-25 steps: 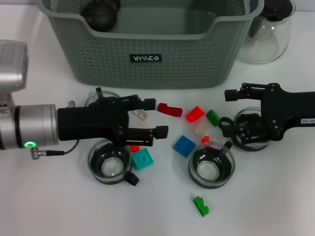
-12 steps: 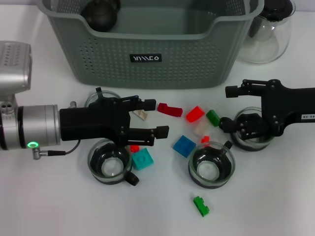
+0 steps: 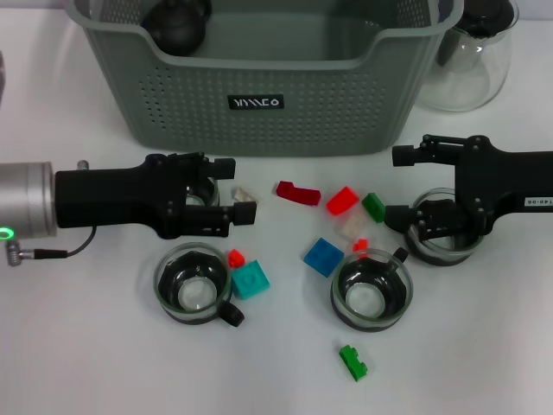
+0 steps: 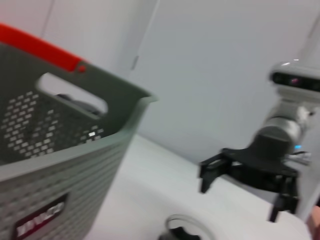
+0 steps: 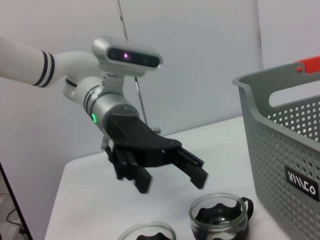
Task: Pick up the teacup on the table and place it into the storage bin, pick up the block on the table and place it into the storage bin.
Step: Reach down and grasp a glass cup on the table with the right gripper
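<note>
As its jaws stayed spread and empty, the left gripper (image 3: 235,188) had pulled back toward the robot's left since a sec earlier, off the teal block (image 3: 251,280), and sat over the rear-left teacup (image 3: 206,192). The right gripper (image 3: 398,186), jaws also released, had hardly moved by the right teacup (image 3: 442,232). Nothing was grasped, cups & blocks lay on the table (image 3: 86,346) in front of the storage bin (image 3: 259,86), so prob. re-aiming.

The storage bin (image 3: 259,78) bears a black label (image 3: 256,102), lettering perhaps "VIVICO".
</note>
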Robot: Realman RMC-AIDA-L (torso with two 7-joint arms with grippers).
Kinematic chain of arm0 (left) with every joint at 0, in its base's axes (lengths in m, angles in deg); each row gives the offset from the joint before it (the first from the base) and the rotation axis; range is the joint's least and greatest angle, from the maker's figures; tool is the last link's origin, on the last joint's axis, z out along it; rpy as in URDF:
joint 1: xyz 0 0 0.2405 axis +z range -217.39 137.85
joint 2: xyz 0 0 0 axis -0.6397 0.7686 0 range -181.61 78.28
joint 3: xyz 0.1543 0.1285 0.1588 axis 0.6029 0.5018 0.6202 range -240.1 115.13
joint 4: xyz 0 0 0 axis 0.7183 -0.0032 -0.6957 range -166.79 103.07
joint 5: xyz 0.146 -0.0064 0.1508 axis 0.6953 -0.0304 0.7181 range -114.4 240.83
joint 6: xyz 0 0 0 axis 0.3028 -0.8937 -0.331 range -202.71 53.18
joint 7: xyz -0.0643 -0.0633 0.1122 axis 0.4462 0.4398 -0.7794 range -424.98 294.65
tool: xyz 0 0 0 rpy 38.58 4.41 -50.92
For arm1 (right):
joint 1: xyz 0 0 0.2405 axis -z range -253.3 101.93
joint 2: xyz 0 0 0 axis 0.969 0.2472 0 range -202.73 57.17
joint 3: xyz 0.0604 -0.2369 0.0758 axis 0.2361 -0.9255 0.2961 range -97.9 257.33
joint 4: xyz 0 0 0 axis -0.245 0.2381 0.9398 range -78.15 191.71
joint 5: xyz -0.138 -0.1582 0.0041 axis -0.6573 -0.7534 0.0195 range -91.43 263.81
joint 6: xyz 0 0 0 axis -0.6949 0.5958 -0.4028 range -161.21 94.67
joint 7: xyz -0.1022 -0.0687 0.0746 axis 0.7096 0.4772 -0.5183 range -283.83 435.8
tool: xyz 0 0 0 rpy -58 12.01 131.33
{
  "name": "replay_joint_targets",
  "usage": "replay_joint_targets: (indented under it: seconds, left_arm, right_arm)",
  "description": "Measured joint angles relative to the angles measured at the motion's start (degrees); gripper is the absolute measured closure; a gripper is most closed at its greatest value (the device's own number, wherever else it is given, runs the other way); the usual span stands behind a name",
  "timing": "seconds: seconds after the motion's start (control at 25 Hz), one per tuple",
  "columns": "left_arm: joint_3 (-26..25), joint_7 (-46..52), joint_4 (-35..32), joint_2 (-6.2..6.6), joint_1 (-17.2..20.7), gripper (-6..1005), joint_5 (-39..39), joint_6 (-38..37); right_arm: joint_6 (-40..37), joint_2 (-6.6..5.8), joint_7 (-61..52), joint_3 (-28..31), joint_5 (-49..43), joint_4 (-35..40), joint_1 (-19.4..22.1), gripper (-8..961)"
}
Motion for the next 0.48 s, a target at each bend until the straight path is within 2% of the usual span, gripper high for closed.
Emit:
replay_joint_targets:
  seconds: [0.2,0.48]
  left_arm:
    - [0.0,-0.7,-0.8,0.21,0.2,125,-0.1,-3.5]
    - [0.0,-1.8,-0.3,-0.23,0.2,126,-0.1,-3.2]
  right_arm:
    - [-0.3,-0.80,-5.6,-0.9,-2.2,3.3,-0.3,12]
    - [-2.7,-1.18,-20.0,-2.6,-11.4,17.6,-1.1,11]
